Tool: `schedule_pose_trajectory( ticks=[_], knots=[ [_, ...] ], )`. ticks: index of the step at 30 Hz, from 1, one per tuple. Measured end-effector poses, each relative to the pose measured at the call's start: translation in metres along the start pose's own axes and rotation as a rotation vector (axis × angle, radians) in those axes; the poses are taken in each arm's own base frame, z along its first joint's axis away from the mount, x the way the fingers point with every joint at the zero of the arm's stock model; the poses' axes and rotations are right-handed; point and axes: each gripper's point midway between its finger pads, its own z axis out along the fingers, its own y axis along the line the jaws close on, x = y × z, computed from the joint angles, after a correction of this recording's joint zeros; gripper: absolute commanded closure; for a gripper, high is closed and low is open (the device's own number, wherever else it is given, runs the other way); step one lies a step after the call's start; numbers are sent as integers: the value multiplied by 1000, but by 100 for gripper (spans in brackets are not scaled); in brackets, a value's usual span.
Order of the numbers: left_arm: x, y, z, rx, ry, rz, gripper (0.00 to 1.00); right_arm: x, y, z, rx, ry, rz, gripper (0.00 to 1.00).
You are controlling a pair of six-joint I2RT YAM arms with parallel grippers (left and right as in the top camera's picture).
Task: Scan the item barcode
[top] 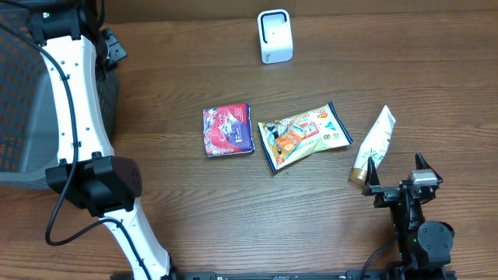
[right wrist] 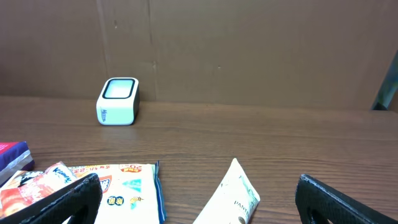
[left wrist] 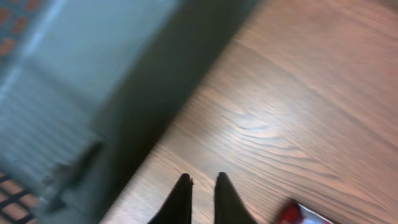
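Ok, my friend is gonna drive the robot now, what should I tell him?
Left tool: shut, holding nothing.
Right tool: open, empty, just in front of the tube.
Things: scanner at the back; purple packet, snack bag and tube lie in the middle.
Done: nothing is picked up yet.
Left: grab an item and show its barcode to the scanner.
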Motion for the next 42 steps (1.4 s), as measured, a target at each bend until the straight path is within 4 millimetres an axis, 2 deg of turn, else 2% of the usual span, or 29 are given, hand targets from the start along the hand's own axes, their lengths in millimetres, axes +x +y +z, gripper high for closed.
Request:
schedule_pose_trajectory(
  ticks=[1,3,5,6,8,9,12,14,16,19,22,25,28,32,38,42],
  knots=[
    [0,-4,-4,27,-1,3,82,0,0,0,0,0,0,0],
    [1,-11,-17,88,-9,15,59,0,0,0,0,0,0,0],
    [2,-17,-41,161,-32,30,30,0,0,0,0,-1,0,0],
    [2,-20,-57,202,-51,34,21,0,0,0,0,0,0,0],
    [5,-26,-91,290,-89,46,9,0,0,0,0,0,0,0],
    [8,-28,-110,338,-113,63,4,0,0,0,0,0,0,0],
    [28,-33,-157,463,-127,110,0,0,0,0,0,0,0,0],
    [49,-33,-176,519,-90,139,0,0,0,0,0,0,0,0],
    [69,-33,-187,560,-40,175,0,0,0,0,0,0,0,0],
    [81,-48,-190,618,-11,248,0,0,0,0,0,0,0,0],
    [105,-74,-187,664,60,340,0,0,0,0,0,0,0,0],
    [144,-107,-183,700,162,458,0,0,0,0,0,-1,0,0],
    [183,-132,-177,710,252,564,0,0,0,0,0,0,0,0],
    [227,-151,-162,668,337,682,0,0,0,0,0,0,0,0],
    [256,-164,-136,586,347,787,0,0,0,0,0,0,0,0],
    [263,-166,-129,557,350,813,0,0,0,0,0,0,0,0]
  ],
)
